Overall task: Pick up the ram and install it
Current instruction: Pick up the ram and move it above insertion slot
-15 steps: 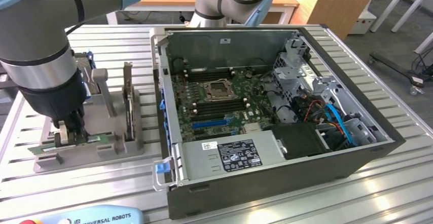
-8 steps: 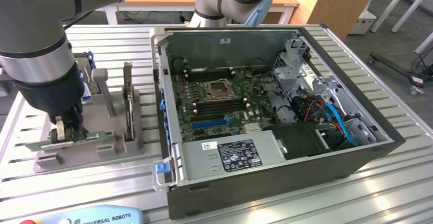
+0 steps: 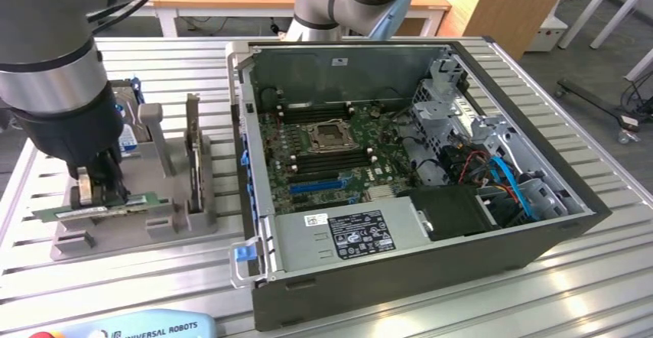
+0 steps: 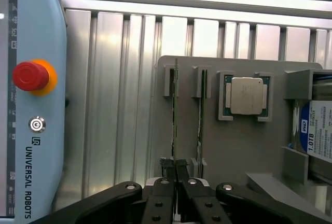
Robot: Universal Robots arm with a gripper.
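Observation:
The ram [image 3: 76, 212] is a thin green stick with a white label, lying edge-up along the front of the grey holder [image 3: 153, 223] at the exterior view's left. My gripper [image 3: 100, 194] comes down on it from above, its dark fingers shut on the stick near its middle. In the wrist view the ram [image 4: 175, 110] shows edge-on, with my gripper [image 4: 176, 171] pinching its upper edge. I cannot tell whether the stick has left its slot. The open computer case [image 3: 571, 223] lies to the exterior view's right, its motherboard memory slots [image 3: 337, 158] exposed.
The holder also carries a second thin board [image 4: 200, 110], a square silver processor [image 4: 248, 95], a hard drive [image 4: 319, 136] and an upright dark card [image 3: 192, 147]. A teach pendant [image 4: 31, 105] with a red stop button lies close by. The table is ribbed aluminium.

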